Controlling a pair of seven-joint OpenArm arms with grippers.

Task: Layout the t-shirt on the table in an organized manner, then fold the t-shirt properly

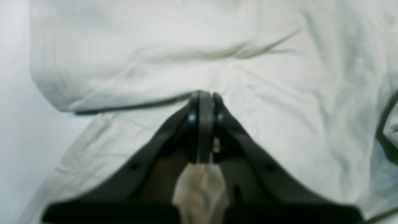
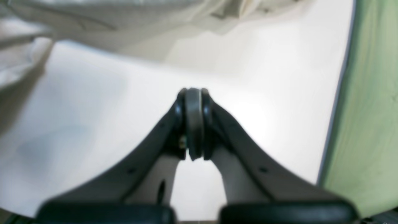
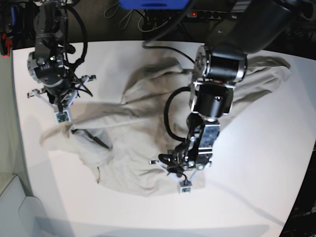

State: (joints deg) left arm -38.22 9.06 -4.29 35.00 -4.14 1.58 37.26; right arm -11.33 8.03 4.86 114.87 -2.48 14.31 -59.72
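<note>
A: Beige-grey cotton, long-sleeved shirt (image 3: 143, 133), rumpled, spread unevenly over the middle of the large white matte table (image 3: 256, 163); one sleeve reaches toward the table's far corner beside the left arm, and another fold trails out under the right arm.

B: Left gripper (image 3: 183, 174)?

A: Clenched on the shirt at its near hem. The left wrist view shows a pinch of cloth (image 1: 200, 189) bunched behind the closed jaws, with wrinkled fabric filling the ground below them.

B: Right gripper (image 3: 61, 106)?

A: Clenched, nothing between the jaws. The right wrist view shows it over bare table, apart from the shirt's edge. From overhead it sits just beside the sleeve end nearest it; there is no contact.
</note>
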